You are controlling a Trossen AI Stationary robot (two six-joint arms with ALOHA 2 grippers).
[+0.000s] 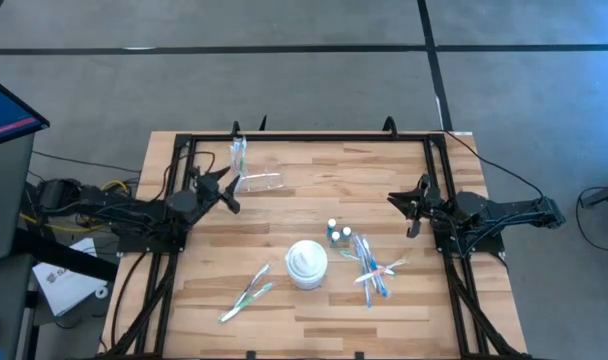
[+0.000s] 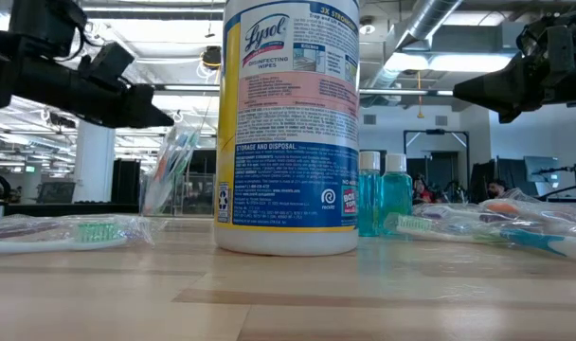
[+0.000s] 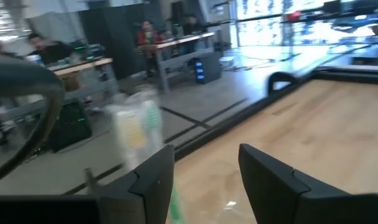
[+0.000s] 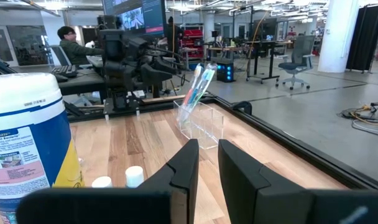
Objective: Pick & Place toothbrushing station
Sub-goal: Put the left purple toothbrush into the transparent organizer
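Table [image 1: 314,310]: pale wood planks, black metal frame round it. Wipes tub [image 1: 307,264]: squat white cylinder with printed label, mid-table toward the front edge; in the low view it blocks the middle of the scene. Left pincer [image 1: 228,191] near the back-left corner, fingers spread, holding nothing. Right pincer [image 1: 412,212] by the right edge, fingers nearly together, nothing in them. One clear plastic divided holder near the back edge: upright [image 1: 238,155] with toothbrushes in one end, the rest empty, just beside the left pincer. Loose wrapped toothbrushes [image 1: 372,268] right of the tub, more [image 1: 246,292] front-left. Small white-capped bottles [image 1: 338,233] behind the tub. Left wrist view is blurred.
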